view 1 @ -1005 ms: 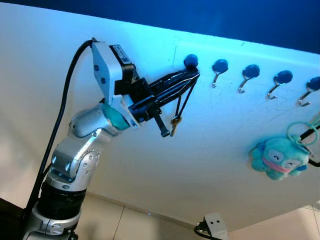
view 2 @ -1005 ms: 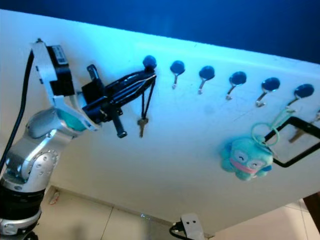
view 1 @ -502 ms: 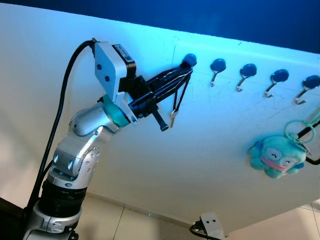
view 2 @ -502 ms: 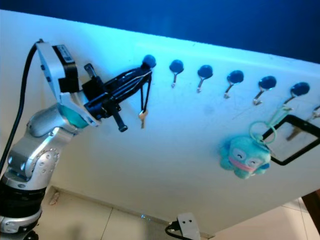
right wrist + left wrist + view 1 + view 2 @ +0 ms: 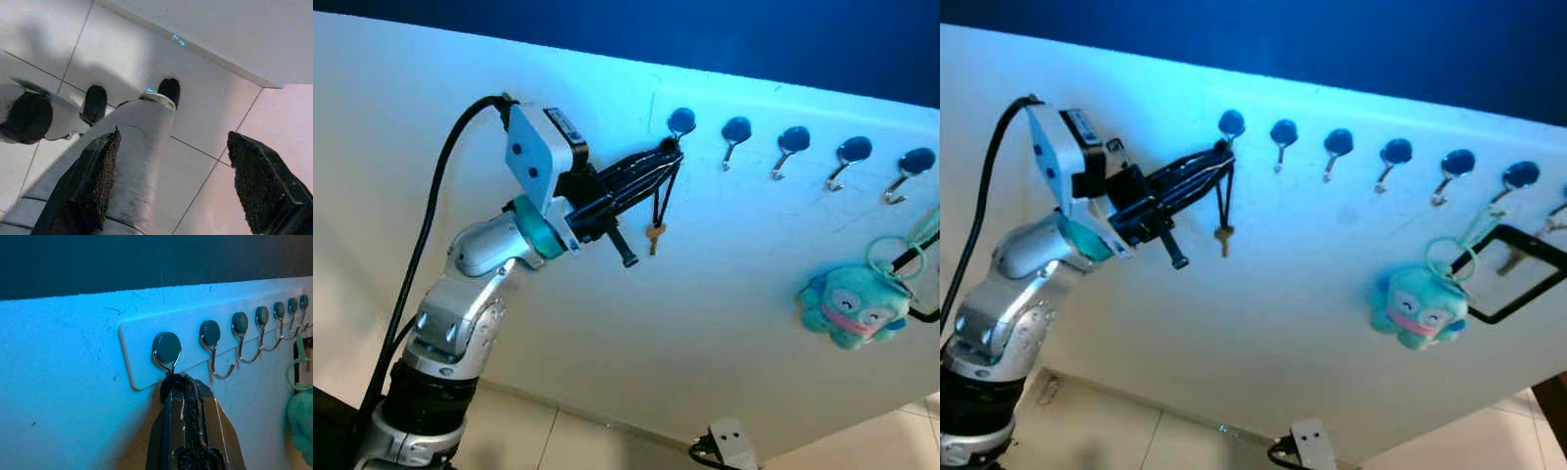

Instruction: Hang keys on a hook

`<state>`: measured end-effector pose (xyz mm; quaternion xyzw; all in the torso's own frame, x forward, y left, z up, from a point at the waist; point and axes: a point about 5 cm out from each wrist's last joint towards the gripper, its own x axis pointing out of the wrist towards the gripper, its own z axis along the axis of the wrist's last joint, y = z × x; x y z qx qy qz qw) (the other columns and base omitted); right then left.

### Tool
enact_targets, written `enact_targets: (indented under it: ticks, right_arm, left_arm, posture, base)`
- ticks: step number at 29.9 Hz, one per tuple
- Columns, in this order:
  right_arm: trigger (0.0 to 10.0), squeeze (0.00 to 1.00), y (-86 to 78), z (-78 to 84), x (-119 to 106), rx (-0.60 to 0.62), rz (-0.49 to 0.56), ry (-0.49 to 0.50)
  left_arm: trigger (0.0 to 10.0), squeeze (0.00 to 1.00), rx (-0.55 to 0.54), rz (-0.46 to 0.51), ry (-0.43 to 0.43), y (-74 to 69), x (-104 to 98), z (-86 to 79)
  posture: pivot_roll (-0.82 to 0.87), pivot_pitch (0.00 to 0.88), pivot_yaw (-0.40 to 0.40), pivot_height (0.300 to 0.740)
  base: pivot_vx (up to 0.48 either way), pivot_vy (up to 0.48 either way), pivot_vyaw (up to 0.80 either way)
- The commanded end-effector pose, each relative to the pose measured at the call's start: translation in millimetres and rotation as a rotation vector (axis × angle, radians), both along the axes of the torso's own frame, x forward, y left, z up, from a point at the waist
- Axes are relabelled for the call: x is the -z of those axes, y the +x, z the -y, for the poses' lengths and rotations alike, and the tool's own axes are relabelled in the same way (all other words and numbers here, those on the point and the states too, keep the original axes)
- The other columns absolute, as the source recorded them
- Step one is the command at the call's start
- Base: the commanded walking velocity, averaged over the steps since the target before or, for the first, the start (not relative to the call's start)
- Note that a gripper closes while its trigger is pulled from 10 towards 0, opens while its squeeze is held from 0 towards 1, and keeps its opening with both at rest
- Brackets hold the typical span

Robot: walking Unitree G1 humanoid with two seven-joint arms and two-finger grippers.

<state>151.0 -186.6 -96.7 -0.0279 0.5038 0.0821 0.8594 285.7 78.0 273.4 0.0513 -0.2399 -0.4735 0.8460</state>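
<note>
The left gripper [image 5: 668, 155] was raised to the wall, its two black fingers pinched together on the dark cord [image 5: 658, 201] of the keys [image 5: 655, 235], with the tips pressed up just beneath the first hook [image 5: 167, 355] at the near end of the white hook rail [image 5: 139, 340]. In the left wrist view the cord ran up between the closed fingers to a dark loop sitting right at the bend of that hook; whether the loop was already over the metal tip or only resting against it could not be told. The brass key hung free on the cord at about 6 o'clock from the fingertips, close to the wall.

To finish the step well, the loop probably needed to be seated fully in the crook of the hook before anything was let go: a small lift toward 12 o'clock and then a settle down, keeping the cord taut so that the loop stayed open. Letting go too soon risked the keys sliding down the wall. The neighbouring hook [image 5: 213, 350] at 3 o'clock was near enough to snag.

The right gripper [image 5: 168, 181] hung idle over the tiled floor [image 5: 44, 34], its fingers spread wide and holding nothing.
</note>
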Motion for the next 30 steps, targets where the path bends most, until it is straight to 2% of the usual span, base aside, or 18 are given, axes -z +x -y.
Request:
enact_targets:
  ticks: [1, 8, 9, 10, 16, 20, 26, 30]
  right_arm:
    - [10.0, 0.0, -22.1, 9.9, 6.9, 0.019, -0.076, -0.013]
    - [10.0, 0.0, -22.3, 10.8, 6.7, 0.017, -0.075, -0.014]
    - [10.0, 0.0, -21.7, 8.0, 7.0, 0.016, -0.075, -0.012]
    - [10.0, 0.0, -20.6, 3.3, 7.4, 0.013, -0.073, -0.007]
    - [10.0, 0.0, -16.8, -9.0, 7.8, 0.006, -0.068, 0.004]
    - [10.0, 0.0, -9.9, -23.0, 6.8, -0.004, -0.058, 0.017]
    - [10.0, 0.0, -6.5, -29.2, 6.1, -0.012, -0.054, 0.021]
    - [10.0, 0.0, -6.6, -28.6, 6.1, -0.014, -0.054, 0.018]
  left_arm:
    - [10.0, 0.0, -0.03, -0.143, 0.087, 7.9, 32.3, -0.2]
    - [10.0, 0.0, -0.03, -0.134, 0.077, 8.3, 30.0, 1.0]
    - [10.0, 0.3, -0.027, -0.132, 0.07, 8.2, 28.9, 1.8]
    - [10.0, 1.0, -0.018, -0.134, 0.061, 8.0, 27.9, 2.8]
    - [10.0, 1.0, -0.001, -0.135, 0.045, 6.8, 25.8, 4.0]
    - [10.0, 1.0, 0.001, -0.134, 0.049, 5.8, 26.3, 1.6]
    - [10.0, 1.0, 0.001, -0.135, 0.056, 4.8, 27.7, -1.7]
    - [10.0, 1.0, 0.043, -0.146, 0.055, -1.2, 30.6, -7.9]
  posture:
    - [0.13, 0.04, 0.053, 0.74]
    - [0.13, 0.039, 0.053, 0.74]
    - [0.13, 0.039, 0.053, 0.74]
    - [0.13, 0.039, 0.053, 0.74]
    - [0.13, 0.039, 0.055, 0.74]
    - [0.13, 0.043, 0.054, 0.74]
    - [0.13, 0.043, 0.051, 0.74]
    - [0.13, 0.045, 0.049, 0.74]
  base:
    - [0.0, 0.0, 0.0]
    - [0.0, 0.0, 0.0]
    - [0.0, 0.0, 0.0]
    - [0.0, 0.0, 0.0]
    - [0.0, 0.0, 0.0]
    - [0.0, 0.0, 0.0]
    - [0.0, 0.0, 0.0]
    - [0.0, 0.0, 0.0]
